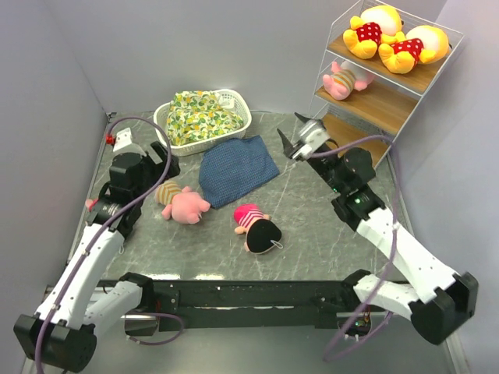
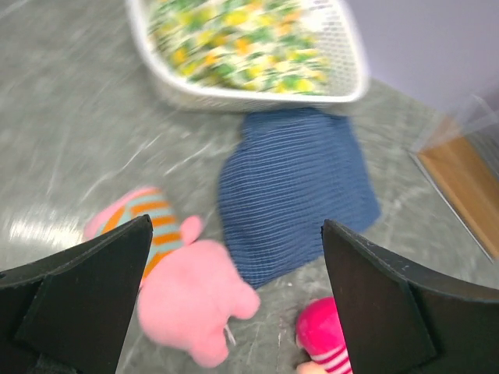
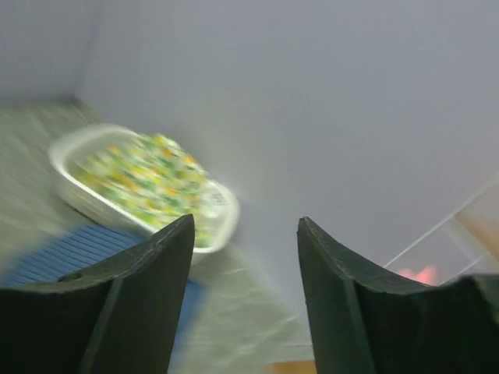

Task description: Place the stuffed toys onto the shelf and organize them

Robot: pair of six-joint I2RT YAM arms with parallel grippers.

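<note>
The shelf (image 1: 399, 103) stands at the far right. Two yellow bears (image 1: 394, 37) lie on its top board and a pink striped piglet (image 1: 345, 79) lies on the middle board. On the table lie another piglet (image 1: 185, 204) (image 2: 187, 292) and a pink-hatted doll (image 1: 256, 225) (image 2: 327, 335). My left gripper (image 1: 160, 167) (image 2: 237, 226) hangs open above that piglet, with nothing between its fingers. In front of the shelf's lower boards my right gripper (image 1: 290, 131) (image 3: 245, 226) is raised, open and empty.
A white basket (image 1: 238, 104) (image 2: 257, 97) (image 3: 222, 210) holding a yellow-green floral cloth (image 1: 199, 115) sits at the back. A blue folded cloth (image 1: 238, 167) (image 2: 296, 195) lies in front of it, between the piglet and the shelf. Grey walls close in on both sides.
</note>
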